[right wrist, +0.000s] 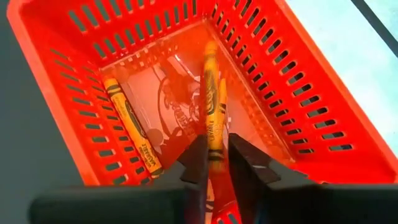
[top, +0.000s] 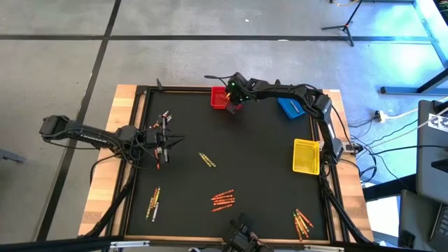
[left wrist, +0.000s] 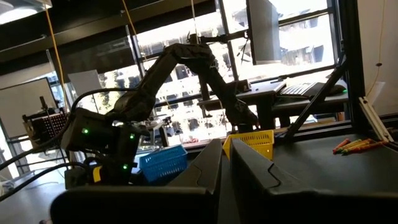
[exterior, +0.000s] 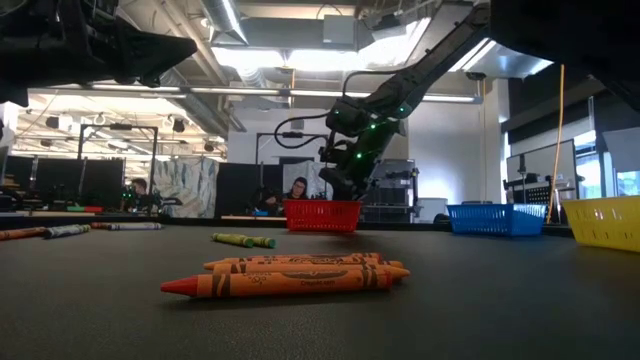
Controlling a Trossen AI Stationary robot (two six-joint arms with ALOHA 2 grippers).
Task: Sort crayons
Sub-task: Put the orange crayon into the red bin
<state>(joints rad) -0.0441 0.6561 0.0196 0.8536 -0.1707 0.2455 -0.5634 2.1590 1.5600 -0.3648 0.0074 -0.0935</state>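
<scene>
Grey concrete floor around a black mat (top: 238, 150) framed in pale wood, with desks and screens of a workroom beyond, seen level from the low view; scattered across the mat in the high view, several clutches of crayons: an orange-red bunch (top: 222, 200) near 6 o'clock, another bunch (top: 302, 222) toward 5 o'clock, a few (top: 153, 202) at 7 o'clock, a yellowish pair (top: 206, 159) near the middle; at 12 o'clock a red bin (top: 218, 97), at 1 o'clock a blue bin (top: 290, 108), at 3 o'clock a yellow bin (top: 306, 156). Right gripper (right wrist: 215, 163) hanging over the red bin, fingers only slightly parted, an orange crayon (right wrist: 213, 111) standing between them, tip down into the bin; whether gripped or just let go, impossible to say; another orange crayon (right wrist: 132, 125) lying flat on the bin floor. Likely trouble from here: crayon wedging between the fingers instead of dropping, or tipping against the slotted wall and poking through a gap; lifting away too early could flick it over the rim onto the mat. Right arm stretched long from the 3 o'clock edge, elbow above the blue bin, wrist bent downward over the red bin. Left gripper (top: 162, 140) resting at 9 o'clock well above the mat, fingers nearly closed with nothing visible between them, arm lying level, pointing toward the middle.
</scene>
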